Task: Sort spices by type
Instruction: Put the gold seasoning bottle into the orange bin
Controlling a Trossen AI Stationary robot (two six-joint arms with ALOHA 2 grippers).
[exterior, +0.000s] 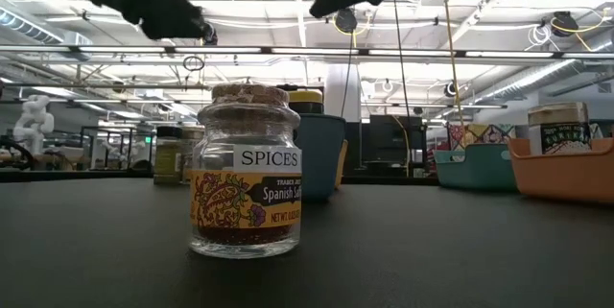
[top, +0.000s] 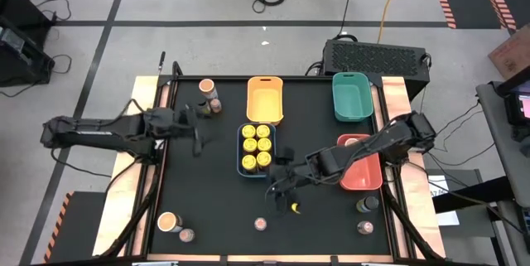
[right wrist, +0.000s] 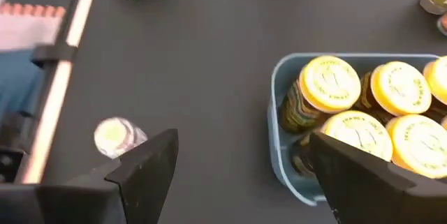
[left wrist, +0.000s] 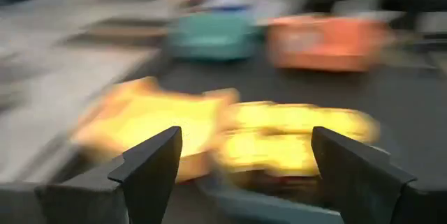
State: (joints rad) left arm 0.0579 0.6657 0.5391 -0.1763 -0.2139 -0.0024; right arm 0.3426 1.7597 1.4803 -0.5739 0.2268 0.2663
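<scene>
Several yellow-lidded spice jars (top: 257, 147) stand packed in a blue tray (top: 241, 166), also seen in the right wrist view as yellow-lidded jars (right wrist: 363, 105). My right gripper (top: 279, 186) hovers open just off the tray's near right corner, with nothing between its fingers (right wrist: 147, 161). My left gripper (top: 196, 131) is open in the air left of the blue tray, holding nothing; its wrist view is blurred. A brown-lidded saffron jar (exterior: 246, 179) stands near the table's near edge (top: 260, 224).
An empty yellow tray (top: 265, 99) and a green tray (top: 352, 96) sit at the far edge, and a red tray (top: 362, 166) on the right. Three jars (top: 211, 96) stand far left. A peach-topped tub (top: 168, 220) and a jar (top: 186, 234) stand near left, two jars (top: 365, 215) near right.
</scene>
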